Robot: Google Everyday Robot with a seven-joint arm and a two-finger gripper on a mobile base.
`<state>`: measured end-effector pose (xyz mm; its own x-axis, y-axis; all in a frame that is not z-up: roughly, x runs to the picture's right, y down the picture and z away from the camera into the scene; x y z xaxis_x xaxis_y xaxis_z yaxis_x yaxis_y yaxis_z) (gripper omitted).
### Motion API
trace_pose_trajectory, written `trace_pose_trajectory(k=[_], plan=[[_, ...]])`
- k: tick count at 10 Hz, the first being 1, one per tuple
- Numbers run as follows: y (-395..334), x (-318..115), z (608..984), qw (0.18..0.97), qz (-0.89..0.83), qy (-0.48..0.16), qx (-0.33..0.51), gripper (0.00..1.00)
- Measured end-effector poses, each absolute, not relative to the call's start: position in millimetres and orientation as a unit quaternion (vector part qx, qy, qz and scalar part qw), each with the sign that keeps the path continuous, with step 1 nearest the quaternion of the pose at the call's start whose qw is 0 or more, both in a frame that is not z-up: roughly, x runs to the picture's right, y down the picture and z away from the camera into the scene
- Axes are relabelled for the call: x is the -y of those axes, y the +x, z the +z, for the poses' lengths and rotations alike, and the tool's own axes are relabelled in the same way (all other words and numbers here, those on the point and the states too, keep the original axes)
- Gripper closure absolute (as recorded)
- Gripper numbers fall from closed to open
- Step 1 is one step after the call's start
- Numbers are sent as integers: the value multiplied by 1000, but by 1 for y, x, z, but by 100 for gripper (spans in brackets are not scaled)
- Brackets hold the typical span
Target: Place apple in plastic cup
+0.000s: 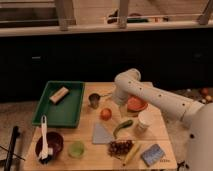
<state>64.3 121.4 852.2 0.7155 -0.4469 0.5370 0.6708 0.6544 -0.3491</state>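
Note:
The apple [105, 114], small and orange-red, lies on the wooden table [90, 120] near the middle. The plastic cup [76, 149], short and light green, stands upright near the front edge, left of and in front of the apple. My gripper [112, 101] hangs from the white arm [150, 94] just behind and slightly right of the apple, close above the table. It is well away from the plastic cup. Nothing shows in its grasp.
A grey metal cup [94, 100] stands just left of the gripper. An orange bowl [136, 104] and a white cup [145, 121] are to its right. A green tray [60, 102] is at left, with a dark bowl holding a brush [48, 144] in front of it. A green pepper [123, 127], grapes [120, 147] and a blue sponge [152, 154] lie in front.

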Motion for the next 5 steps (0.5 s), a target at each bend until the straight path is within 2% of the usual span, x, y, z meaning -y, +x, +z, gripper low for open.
trace_pose_trajectory(k=[5], plan=[[48, -136, 850, 860, -368, -280, 216, 20]])
